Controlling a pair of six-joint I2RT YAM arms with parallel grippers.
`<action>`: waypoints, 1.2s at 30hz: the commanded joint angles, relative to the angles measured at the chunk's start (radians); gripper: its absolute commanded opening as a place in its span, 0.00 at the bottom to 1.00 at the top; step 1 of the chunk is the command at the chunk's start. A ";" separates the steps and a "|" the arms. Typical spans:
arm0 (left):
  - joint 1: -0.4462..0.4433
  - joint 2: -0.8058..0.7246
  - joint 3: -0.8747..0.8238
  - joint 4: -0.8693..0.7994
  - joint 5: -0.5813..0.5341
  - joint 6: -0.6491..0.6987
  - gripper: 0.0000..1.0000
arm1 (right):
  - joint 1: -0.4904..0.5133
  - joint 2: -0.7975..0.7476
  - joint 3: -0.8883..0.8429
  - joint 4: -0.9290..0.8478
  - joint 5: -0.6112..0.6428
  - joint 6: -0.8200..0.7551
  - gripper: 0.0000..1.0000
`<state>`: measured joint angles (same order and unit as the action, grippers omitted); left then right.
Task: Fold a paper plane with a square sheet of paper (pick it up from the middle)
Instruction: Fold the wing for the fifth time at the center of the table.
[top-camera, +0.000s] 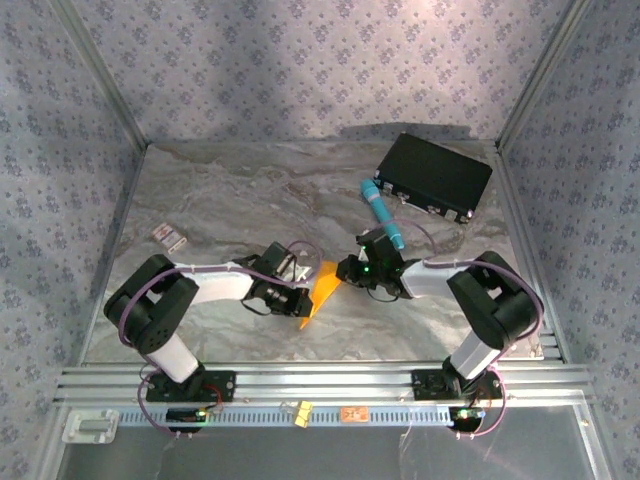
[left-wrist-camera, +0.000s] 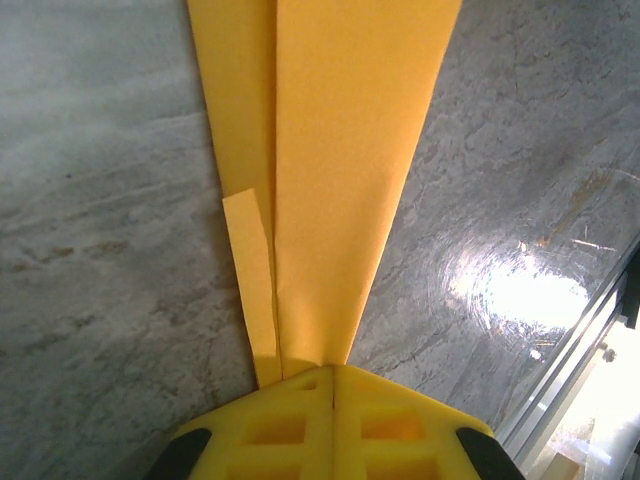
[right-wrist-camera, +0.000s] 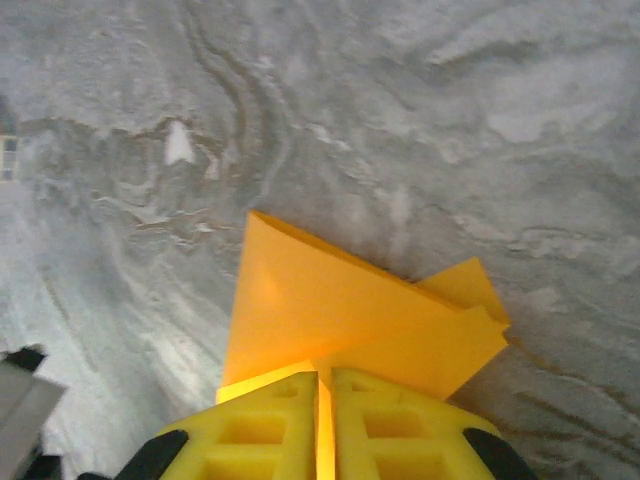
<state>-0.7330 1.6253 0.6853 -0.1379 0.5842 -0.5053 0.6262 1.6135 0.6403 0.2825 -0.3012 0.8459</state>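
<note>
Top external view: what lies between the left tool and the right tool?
The orange paper plane, partly folded, bridges left tool and right tool, seen from above.

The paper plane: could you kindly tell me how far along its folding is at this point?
Done: the paper plane is already a long, narrow wedge with a lengthwise crease and folded flaps. In hand: the left gripper is shut on its narrow end, and the right gripper is partly open at a folded edge of it. Left: probably only final creasing or wing shaping, then letting go; the left gripper has not released it yet.
</note>
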 joint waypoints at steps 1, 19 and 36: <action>0.000 0.041 -0.029 -0.042 -0.064 0.022 0.00 | 0.040 -0.036 0.029 -0.028 -0.018 -0.025 0.13; 0.016 0.037 -0.040 -0.017 -0.051 0.004 0.00 | 0.148 0.074 -0.051 0.067 0.022 0.063 0.10; 0.025 0.067 -0.053 0.005 -0.025 0.013 0.00 | -0.055 0.101 -0.022 0.106 -0.007 0.044 0.10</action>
<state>-0.7105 1.6436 0.6685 -0.0776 0.6319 -0.5064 0.6037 1.6890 0.6079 0.4011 -0.3328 0.9043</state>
